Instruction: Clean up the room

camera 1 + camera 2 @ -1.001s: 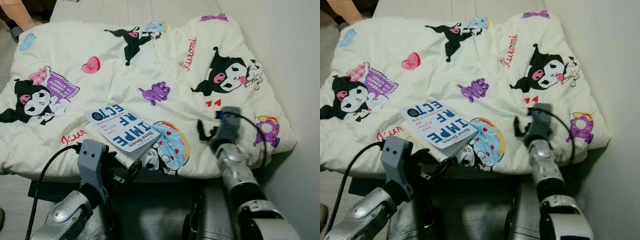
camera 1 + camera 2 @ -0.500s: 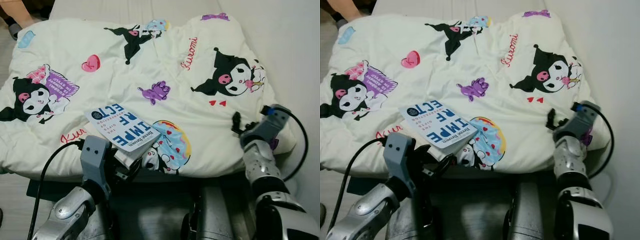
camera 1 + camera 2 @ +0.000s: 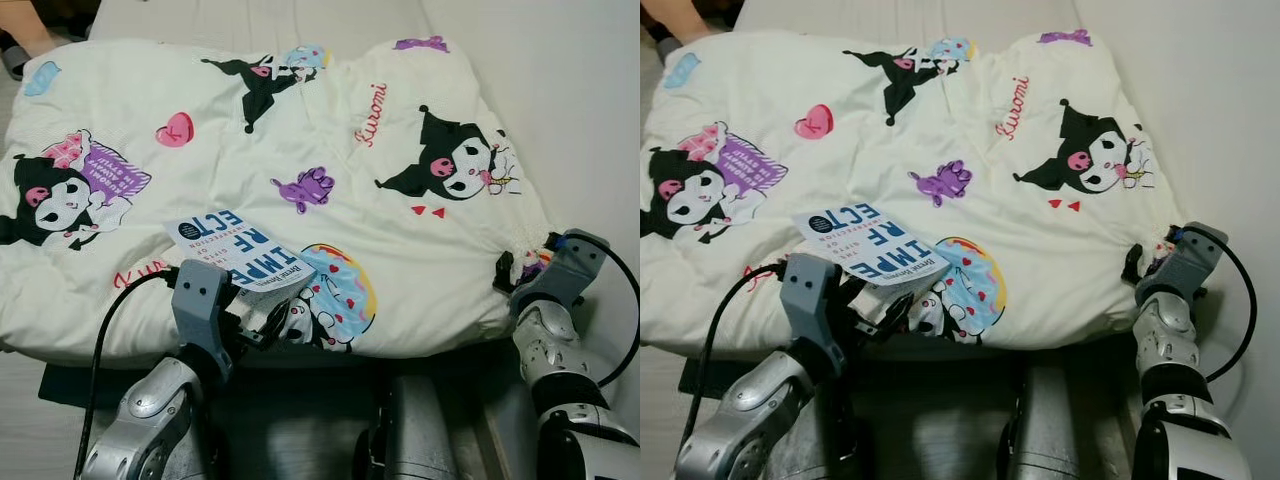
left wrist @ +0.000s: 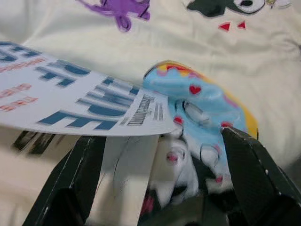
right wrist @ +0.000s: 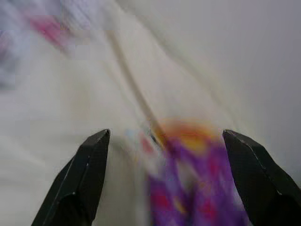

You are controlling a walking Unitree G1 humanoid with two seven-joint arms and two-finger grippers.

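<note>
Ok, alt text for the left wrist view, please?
A white book with blue lettering juts over the left gripper, whose open black fingers frame its near corner. Behind lies a cream cartoon-print blanket.

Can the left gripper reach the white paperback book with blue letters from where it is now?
Probably yes: the left gripper is open at the near edge of the white paperback book, with nothing between them on the cream quilt.

Bed [image 3: 250, 18] mid-frame, covered by a cream cartoon-print comforter [image 3: 300, 150], book [image 3: 240, 252] lying on its lower-left part.
</note>
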